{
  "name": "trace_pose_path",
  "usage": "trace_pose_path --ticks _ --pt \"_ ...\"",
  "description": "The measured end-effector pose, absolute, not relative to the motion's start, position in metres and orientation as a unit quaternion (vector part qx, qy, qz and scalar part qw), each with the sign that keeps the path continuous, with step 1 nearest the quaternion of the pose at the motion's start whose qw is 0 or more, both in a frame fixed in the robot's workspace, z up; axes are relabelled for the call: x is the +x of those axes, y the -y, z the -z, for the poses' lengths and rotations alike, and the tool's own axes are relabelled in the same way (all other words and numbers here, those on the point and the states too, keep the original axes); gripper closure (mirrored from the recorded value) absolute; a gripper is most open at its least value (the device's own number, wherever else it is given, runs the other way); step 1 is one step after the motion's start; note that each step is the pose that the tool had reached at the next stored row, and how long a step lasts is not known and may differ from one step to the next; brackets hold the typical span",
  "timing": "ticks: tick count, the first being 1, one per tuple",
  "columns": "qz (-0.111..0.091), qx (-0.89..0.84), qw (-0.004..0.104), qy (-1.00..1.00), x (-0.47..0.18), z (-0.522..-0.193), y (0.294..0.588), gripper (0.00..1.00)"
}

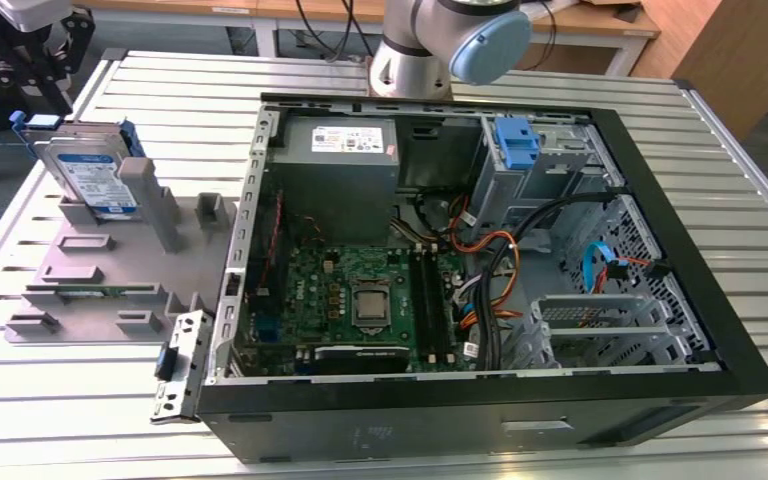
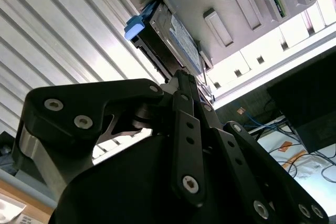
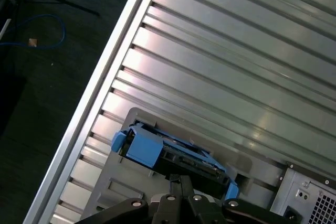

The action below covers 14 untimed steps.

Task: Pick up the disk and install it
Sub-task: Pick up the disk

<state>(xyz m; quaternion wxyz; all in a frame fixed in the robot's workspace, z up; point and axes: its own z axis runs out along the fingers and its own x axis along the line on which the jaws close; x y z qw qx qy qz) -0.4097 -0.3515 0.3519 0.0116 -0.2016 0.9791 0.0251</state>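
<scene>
Apparently ungrasped, the disk (image 1: 91, 172) stands in its holder (image 1: 137, 270).

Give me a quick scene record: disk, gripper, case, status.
disk: upright in the grey holder, at the exterior view's left, outside the case
gripper: shut, empty, close to the disk's blue-tab end
case: open, motherboard exposed
blue bracket: in the case's drive cage
table: slatted metal
status: disk not yet picked up
</scene>
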Motion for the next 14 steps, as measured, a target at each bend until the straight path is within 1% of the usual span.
trace_pose_path --ticks 14 --pt "-0.025 -0.224 0.011 -0.974 -0.4097 -0.3518 0.3515 0.89"
